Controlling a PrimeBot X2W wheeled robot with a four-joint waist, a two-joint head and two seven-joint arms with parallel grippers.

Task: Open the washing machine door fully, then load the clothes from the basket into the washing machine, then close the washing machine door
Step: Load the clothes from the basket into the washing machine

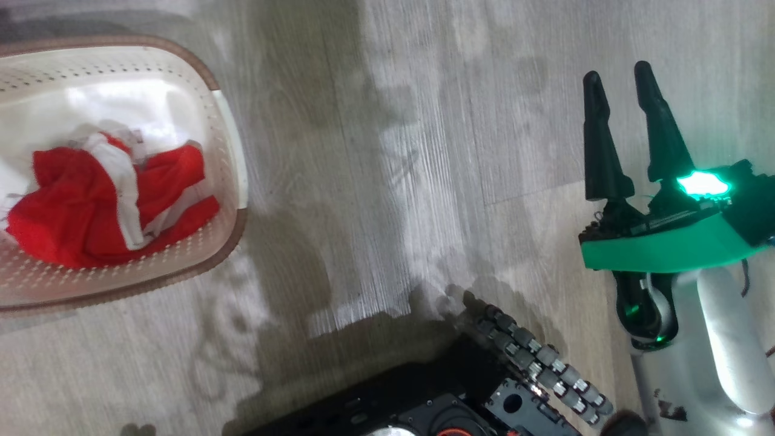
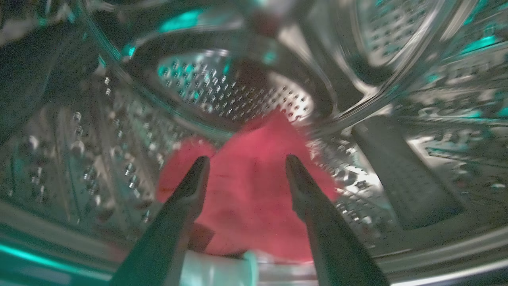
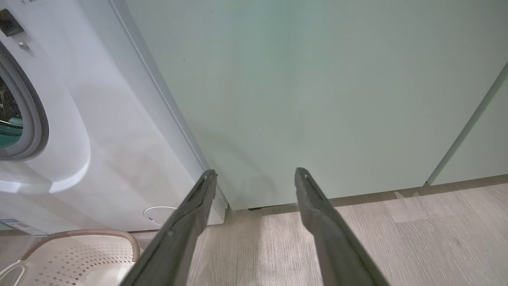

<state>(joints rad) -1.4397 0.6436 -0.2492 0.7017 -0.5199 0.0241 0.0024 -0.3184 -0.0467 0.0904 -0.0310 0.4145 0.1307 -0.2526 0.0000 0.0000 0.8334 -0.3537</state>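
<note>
You've got a cream basket (image 1: 233, 181) with perforated sides and a brown rim, standing just before the lower front of the white washing machine (image 3: 119, 131). In it lie crumpled red clothes (image 1: 91, 212) with white stripes, bunched toward one end. You can see the machine's grey door seal (image 3: 43, 123) around the opening, and inside, one more red garment (image 2: 254, 206) lies loose at the bottom of the steel drum (image 2: 222, 91), near its front lip.
</note>
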